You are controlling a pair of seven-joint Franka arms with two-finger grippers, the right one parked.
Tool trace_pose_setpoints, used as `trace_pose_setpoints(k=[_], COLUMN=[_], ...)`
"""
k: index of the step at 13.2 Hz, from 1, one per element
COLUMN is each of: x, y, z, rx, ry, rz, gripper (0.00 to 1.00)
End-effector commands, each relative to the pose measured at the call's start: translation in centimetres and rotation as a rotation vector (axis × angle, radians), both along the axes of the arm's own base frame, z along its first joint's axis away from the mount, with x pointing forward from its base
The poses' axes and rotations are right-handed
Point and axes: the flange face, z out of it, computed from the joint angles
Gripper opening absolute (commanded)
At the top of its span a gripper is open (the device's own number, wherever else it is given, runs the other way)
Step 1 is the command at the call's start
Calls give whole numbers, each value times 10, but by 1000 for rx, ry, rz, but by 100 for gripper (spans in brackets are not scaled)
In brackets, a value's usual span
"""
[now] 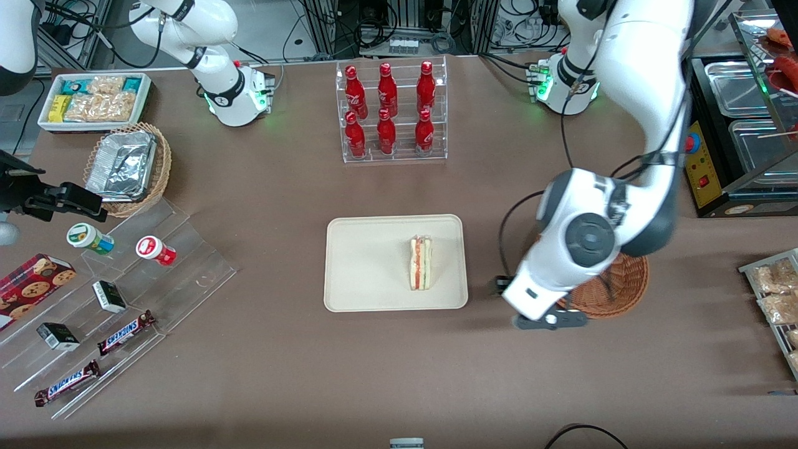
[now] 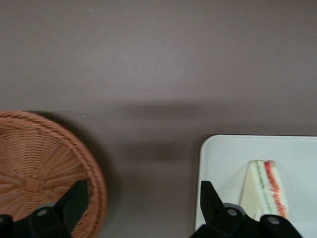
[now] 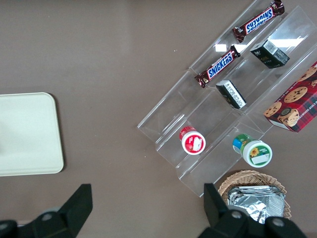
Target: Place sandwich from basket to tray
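Observation:
The sandwich (image 1: 421, 262) (image 2: 265, 191), a pale wedge with red and green layers, lies on the cream tray (image 1: 368, 262) (image 2: 223, 158), at the tray's end nearer the working arm. The reddish-brown wicker basket (image 1: 617, 287) (image 2: 34, 173) sits beside the tray, partly under the arm, and the part that shows holds nothing. My gripper (image 2: 143, 208) hangs open above the bare table between basket and tray, with nothing between its fingers (image 2: 74, 201). In the front view the wrist (image 1: 548, 315) covers part of the gripper.
A clear rack of red bottles (image 1: 391, 112) stands farther from the front camera than the tray. Toward the parked arm's end are a stepped clear stand with snacks (image 1: 124, 280), a tan basket with foil containers (image 1: 128, 165) and a white bin (image 1: 93, 100). A packet rack (image 1: 773, 293) sits at the working arm's end.

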Motion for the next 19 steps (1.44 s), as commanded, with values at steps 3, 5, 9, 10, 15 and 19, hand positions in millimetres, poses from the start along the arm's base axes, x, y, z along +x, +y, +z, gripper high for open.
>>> trace_pose_setpoints(k=[3, 5, 9, 10, 15, 19], x=[-7, -18, -54, -60, -100, -125], y=[69, 83, 97, 117, 160, 171], z=[45, 69, 140, 156, 218, 239], rx=[3, 14, 42, 44, 43, 51], ry=[61, 96, 96, 104, 132, 124], rz=[15, -10, -9, 21, -51, -38], gripper=[100, 100, 100, 100, 100, 100])
